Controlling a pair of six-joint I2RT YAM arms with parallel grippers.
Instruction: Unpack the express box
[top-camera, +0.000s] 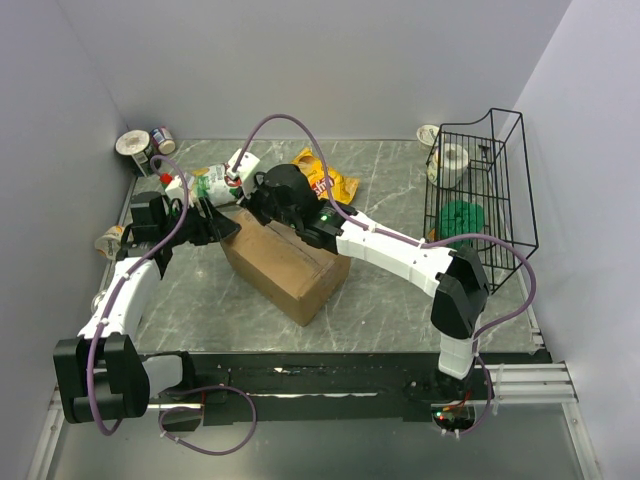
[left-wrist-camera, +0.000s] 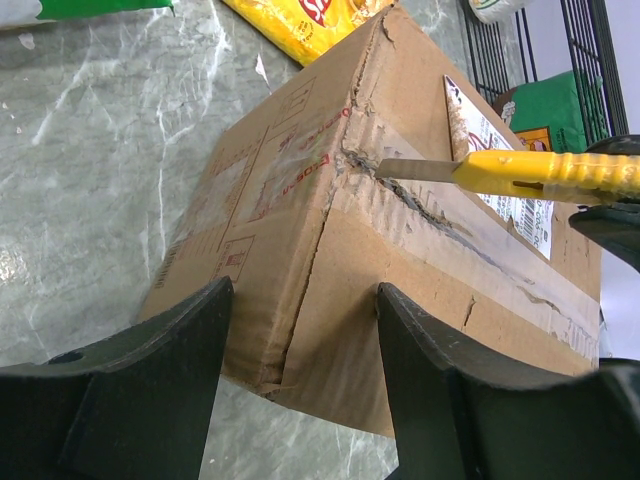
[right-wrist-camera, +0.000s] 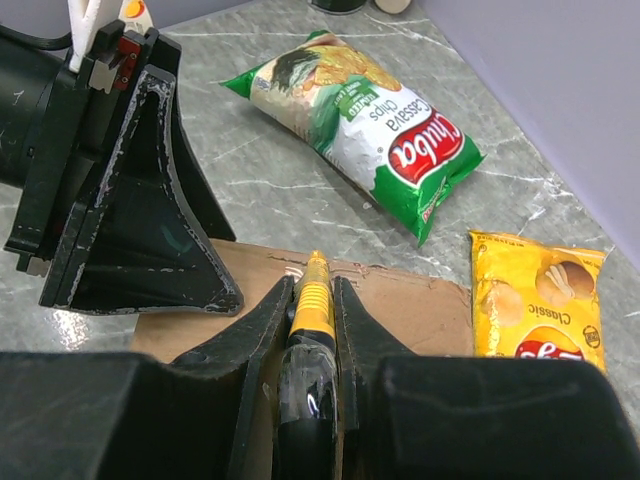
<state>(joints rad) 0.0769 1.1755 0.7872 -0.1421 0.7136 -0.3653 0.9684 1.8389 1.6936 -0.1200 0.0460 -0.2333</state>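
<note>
left wrist: express box (left-wrist-camera: 400, 270) btwn l gripper (left-wrist-camera: 305, 300)

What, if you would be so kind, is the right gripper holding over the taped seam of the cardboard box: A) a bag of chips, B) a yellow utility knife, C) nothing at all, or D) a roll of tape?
B: the right gripper is shut on the yellow utility knife, whose blade lies at the torn tape seam of the express box.
</note>
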